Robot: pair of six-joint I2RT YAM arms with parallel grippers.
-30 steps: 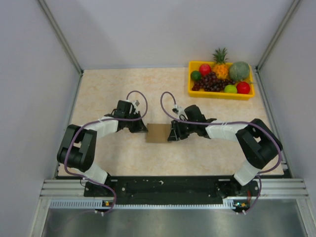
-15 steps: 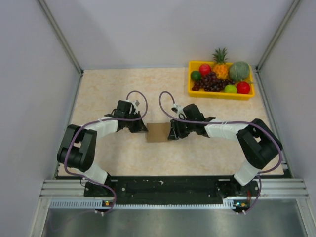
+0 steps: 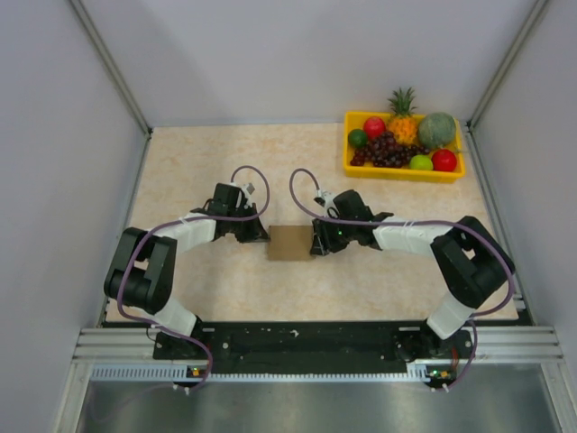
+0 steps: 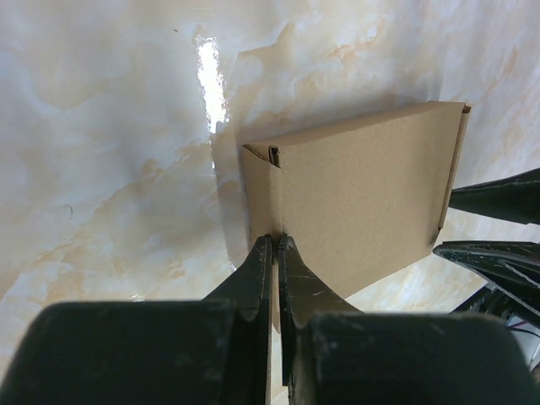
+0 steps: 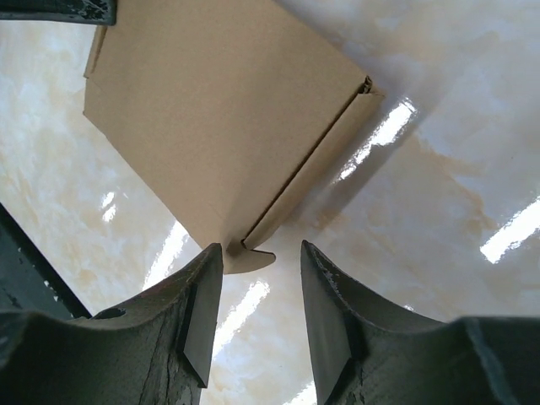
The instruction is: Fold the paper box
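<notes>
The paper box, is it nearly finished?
Nearly. The plain brown cardboard box already looks closed into a flat rectangle. The left pincer is shut at one edge; the open right pincer flanks a small loose tab, which probably still needs tucking.

"Where could a hand get in?"

"Over bare tabletop (image 3: 207,162), beyond the paper box (image 3: 290,243) or on its near side. The left pincer (image 3: 263,234), closed, blocks its left edge. The right pincer (image 3: 315,245), jaws apart at a corner, blocks its right."

"And far right?"

"The fruit tray (image 3: 403,175) fills that corner."
</notes>
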